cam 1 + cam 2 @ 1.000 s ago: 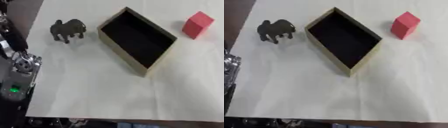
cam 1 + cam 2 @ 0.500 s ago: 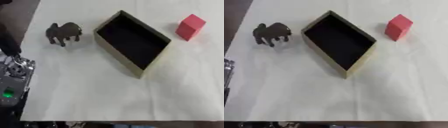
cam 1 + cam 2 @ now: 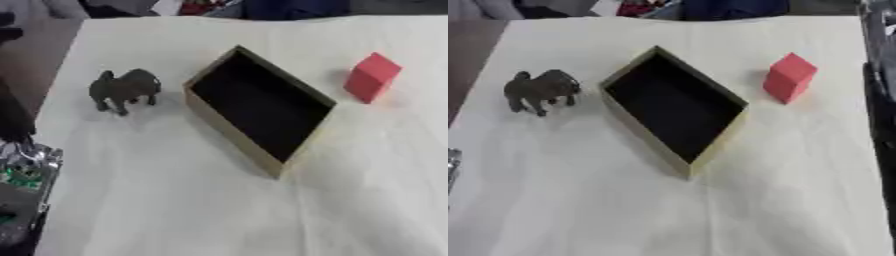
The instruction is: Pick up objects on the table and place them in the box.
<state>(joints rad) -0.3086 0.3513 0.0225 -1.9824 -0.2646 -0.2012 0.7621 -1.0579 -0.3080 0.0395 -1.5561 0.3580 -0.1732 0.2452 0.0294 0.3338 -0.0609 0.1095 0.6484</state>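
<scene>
My box sits empty mid-table, skewed, with the dark animal figure standing to its left and the red block off to its far right, each within one arm's reach; my left hand shows at the left edge

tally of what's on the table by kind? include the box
Animal figure: 1, dark, left of the box
Red block: 1, right of the box
Box: 1, open, nothing inside
Total: 3
</scene>
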